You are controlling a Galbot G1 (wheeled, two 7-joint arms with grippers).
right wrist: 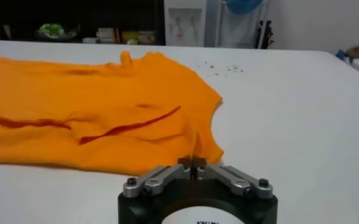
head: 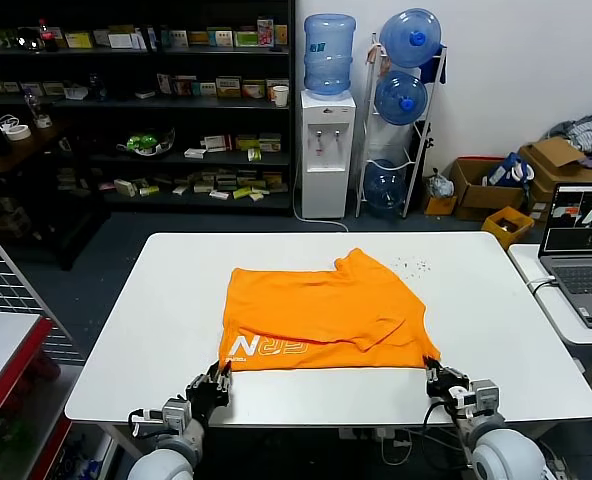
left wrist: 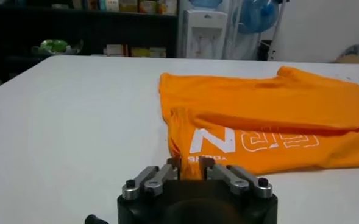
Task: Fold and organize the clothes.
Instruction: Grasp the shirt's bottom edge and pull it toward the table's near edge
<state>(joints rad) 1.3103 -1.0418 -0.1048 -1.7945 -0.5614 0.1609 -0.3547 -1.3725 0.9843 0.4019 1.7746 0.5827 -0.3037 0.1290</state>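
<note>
Partly folded, by the look of it: orange T-shirt (head: pixel 326 312) lying flat in the middle of the white table (head: pixel 496 330), already narrowed to a wide band with a sleeve flap turned over on top and a collar bump at the far edge. Near hem now being taken at both corners. Left gripper (head: pixel 216 380) at the near left corner, closing on a small ridge of orange cloth, seen between the tips in the left wrist view (left wrist: pixel 191 167). Right gripper (head: pixel 439 378) at the near right corner, pressed tight on a thin peak of fabric (right wrist: pixel 193 163). Judged stage: hem being gripped, next fold not yet made; probably a lift and carry of the near edge toward the far edge, then a final tidy. Still left: at least one more fold and squaring up. Material: soft matte cotton knit, limp, draping into shallow creases, dark shadowed slits where layers overlap. White block lettering (head: pixel 266 347) near the left hem, slick-looking print against the weave. Table surface smooth, hard, pale, rounded at the corners, with a scatter of tiny dark specks (head: pixel 412 266) beyond the shirt. Likely handling: cloth thin enough to slip or sag between the two pinches if raised unevenly.
</note>
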